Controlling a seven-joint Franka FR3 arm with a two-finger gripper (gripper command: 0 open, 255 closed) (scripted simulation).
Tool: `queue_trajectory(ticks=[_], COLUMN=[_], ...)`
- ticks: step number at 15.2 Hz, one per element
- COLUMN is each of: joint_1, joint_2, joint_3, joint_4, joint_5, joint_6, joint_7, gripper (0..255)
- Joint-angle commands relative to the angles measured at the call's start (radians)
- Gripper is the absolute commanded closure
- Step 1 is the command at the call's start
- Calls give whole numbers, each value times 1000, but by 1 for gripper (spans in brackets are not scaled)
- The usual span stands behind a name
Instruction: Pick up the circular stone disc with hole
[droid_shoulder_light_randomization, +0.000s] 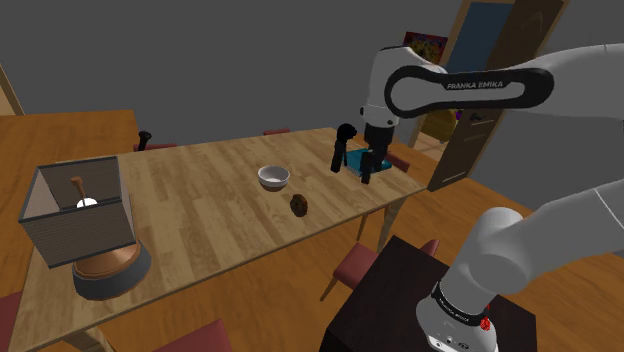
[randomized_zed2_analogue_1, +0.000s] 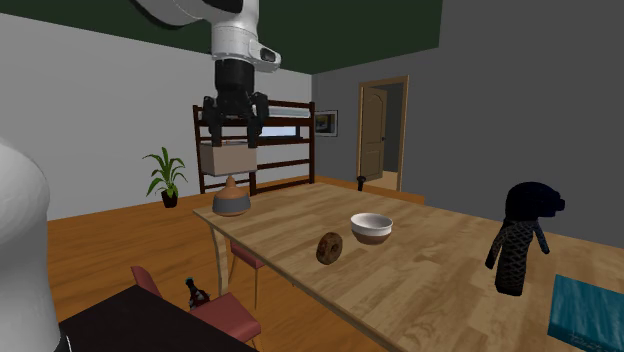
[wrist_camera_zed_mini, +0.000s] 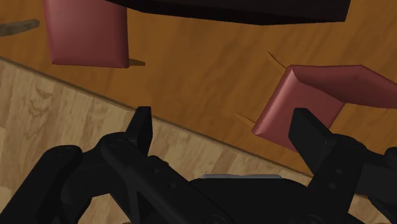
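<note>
- Shoulder view: the dark holed disc is stood on edge near the wooden table's stand-side edge, just beside a white bowl.
- Second exterior view: the gripper is held high above the tabletop, spread and empty.
- Wrist view: the table's edge and red chair seats are seen beyond the parted fingers.

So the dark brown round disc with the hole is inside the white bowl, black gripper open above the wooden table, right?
Not quite: the dark brown round disc with the hole sits on the wooden table beside the white bowl, apart from it, as the shoulder view shows. The black gripper is open above the table.
</note>
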Motion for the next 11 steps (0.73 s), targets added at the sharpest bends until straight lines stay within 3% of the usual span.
queue_trajectory(ticks=[1, 11], joint_1=[-7, -29], joint_2=[84, 474], joint_3=[-8, -37], joint_4=[15, 160], joint_5=[4, 50], joint_6=[67, 296], joint_7=[11, 60], gripper=[0, 0])
